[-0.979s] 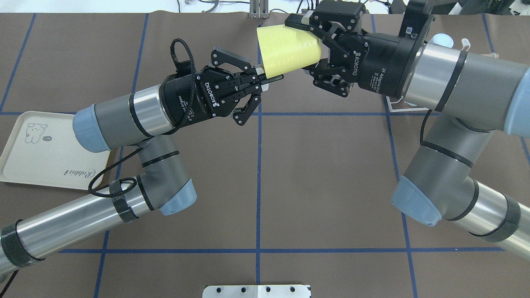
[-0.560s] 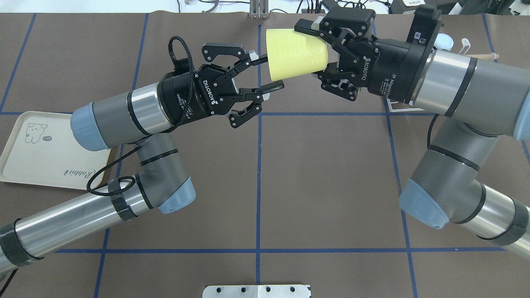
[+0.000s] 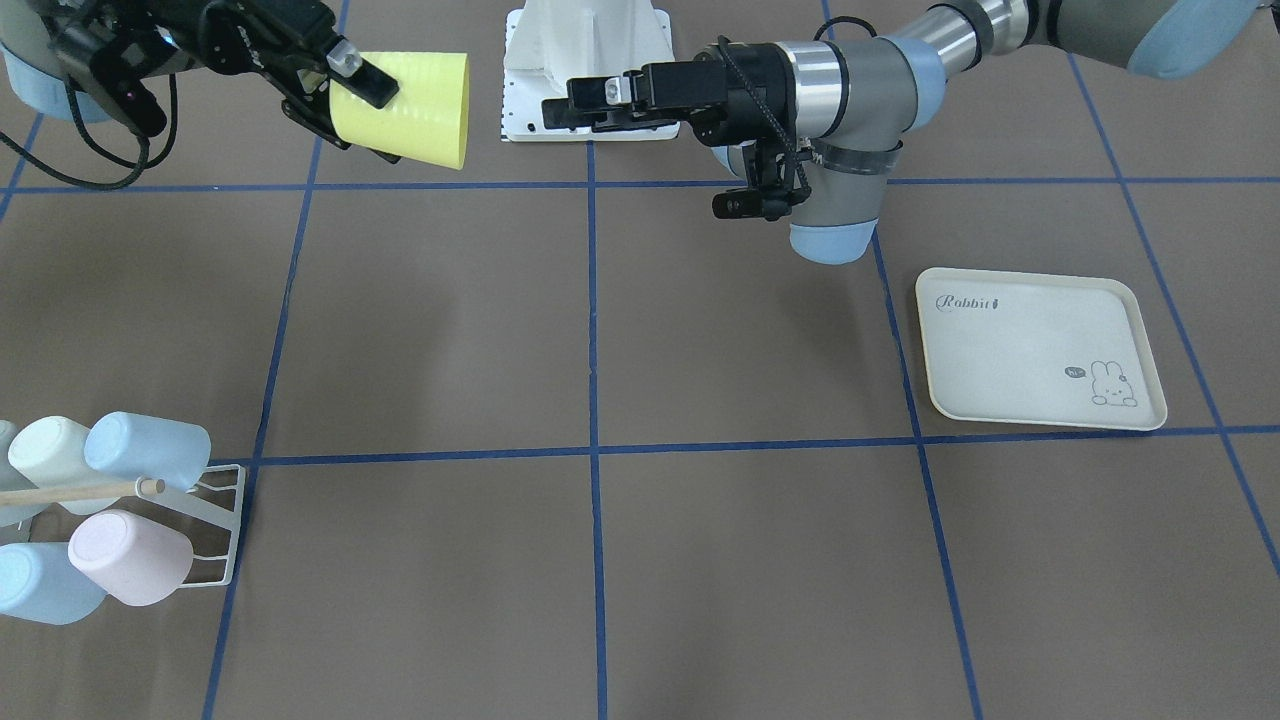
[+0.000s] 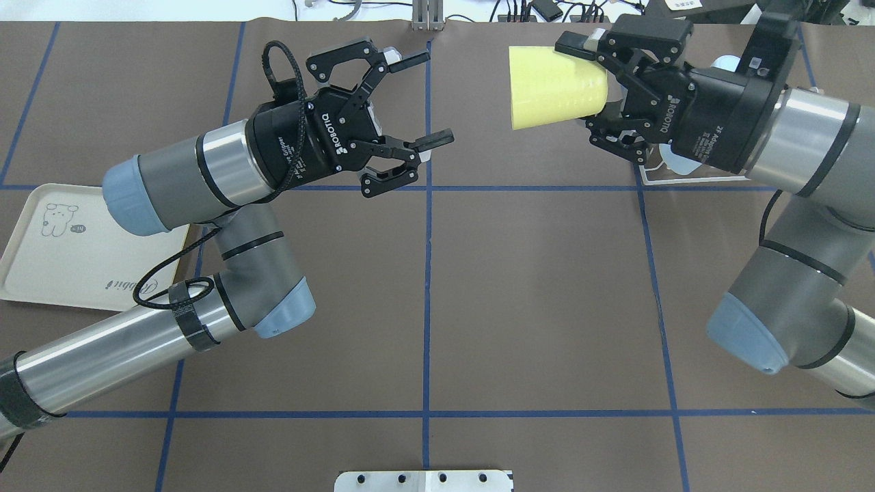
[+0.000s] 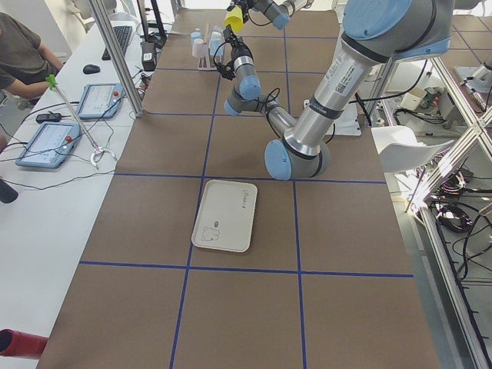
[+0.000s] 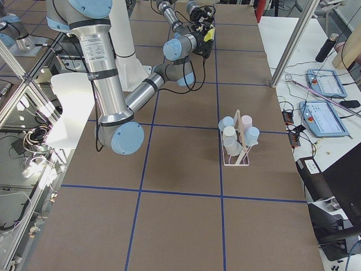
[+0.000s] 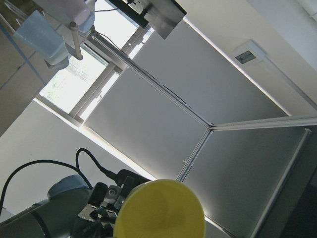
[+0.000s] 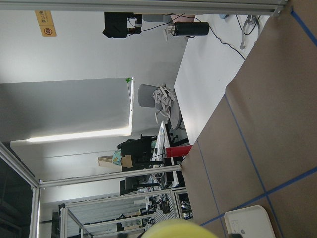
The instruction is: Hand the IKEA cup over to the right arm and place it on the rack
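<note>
The yellow IKEA cup (image 4: pixel 554 87) lies sideways in the air, its mouth toward the left arm. My right gripper (image 4: pixel 593 80) is shut on its base end; it also shows in the front view (image 3: pixel 345 95) with the cup (image 3: pixel 410 105). My left gripper (image 4: pixel 424 100) is open and empty, well apart from the cup, to its left. The left wrist view looks into the cup's mouth (image 7: pixel 161 210). The white wire rack (image 3: pixel 215 520) with a wooden rod stands at the table's right end, mostly hidden behind my right arm in the overhead view (image 4: pixel 656 179).
Several pale blue, white and pink cups (image 3: pixel 145 450) hang on the rack (image 6: pixel 237 152). A cream rabbit tray (image 4: pixel 55 253) lies under my left arm. A white mounting base (image 3: pixel 590 70) sits at the robot's side. Operator desks line the far edge (image 6: pixel 321 107).
My left gripper let go of the cup, opened wide and drew back to the left. My right gripper carried the cup to the right, away from it.
</note>
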{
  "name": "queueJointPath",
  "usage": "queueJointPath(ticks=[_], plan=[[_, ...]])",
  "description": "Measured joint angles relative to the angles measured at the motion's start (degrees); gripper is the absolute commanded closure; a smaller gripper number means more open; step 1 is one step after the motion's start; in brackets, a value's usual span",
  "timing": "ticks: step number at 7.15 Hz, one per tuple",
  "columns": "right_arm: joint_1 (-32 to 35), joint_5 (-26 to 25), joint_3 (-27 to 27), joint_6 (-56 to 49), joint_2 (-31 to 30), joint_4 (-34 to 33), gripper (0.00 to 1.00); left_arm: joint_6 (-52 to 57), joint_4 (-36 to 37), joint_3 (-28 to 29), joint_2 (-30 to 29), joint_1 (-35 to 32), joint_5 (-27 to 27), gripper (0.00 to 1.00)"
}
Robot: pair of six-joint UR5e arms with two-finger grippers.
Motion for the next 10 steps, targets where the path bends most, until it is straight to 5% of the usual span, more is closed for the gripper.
queueJointPath(ticks=[3,6,8,10], plan=[[10.82,6.22,-13.12,-12.10,-0.92,-1.13,1.00,0.04,0.23,1.02,0.08,-0.83,0.04,0.17],[27.54,26.46,-35.81,-32.18,7.10,-3.83,1.00,0.12,0.19,3.21,0.09,-1.60,0.01,0.18],[33.99,34.41,-40.47,-56.22,8.78,-16.93,1.00,0.12,0.12,4.28,0.09,-1.64,0.02,0.18],[36.42,36.53,-40.56,-80.09,9.22,-34.95,1.00,0.12,0.15,4.77,0.08,-1.59,0.08,0.18]])
